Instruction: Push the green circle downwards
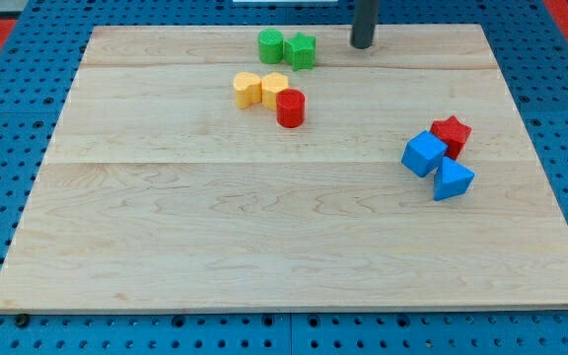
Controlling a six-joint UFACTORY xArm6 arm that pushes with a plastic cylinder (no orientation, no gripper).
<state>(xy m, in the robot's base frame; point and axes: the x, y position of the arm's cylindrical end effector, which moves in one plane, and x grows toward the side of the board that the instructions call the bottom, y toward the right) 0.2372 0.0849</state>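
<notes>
Your green circle (271, 44) sits at top centre of the frame, near the worktop's (264, 256) far edge, touching a green star-ish block (302, 50) on its right. My tip (363, 44) is further right, apart from both. No jaws on this rig, just the rod. Below: two yellow blocks (260, 89) w/ red cylinder (291, 107). Right side: red star (451, 134), blue cube (424, 154), blue triangle (452, 179).

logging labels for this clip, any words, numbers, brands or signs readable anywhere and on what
None: no text, number, brand or sign can be read anywhere in the view.
The wooden board is bare wood grain.
The green circle, green star, two yellow blocks, red cylinder, red star, blue cube and blue triangle carry no marks.
My tip, right of the green blocks, is plain dark.
</notes>
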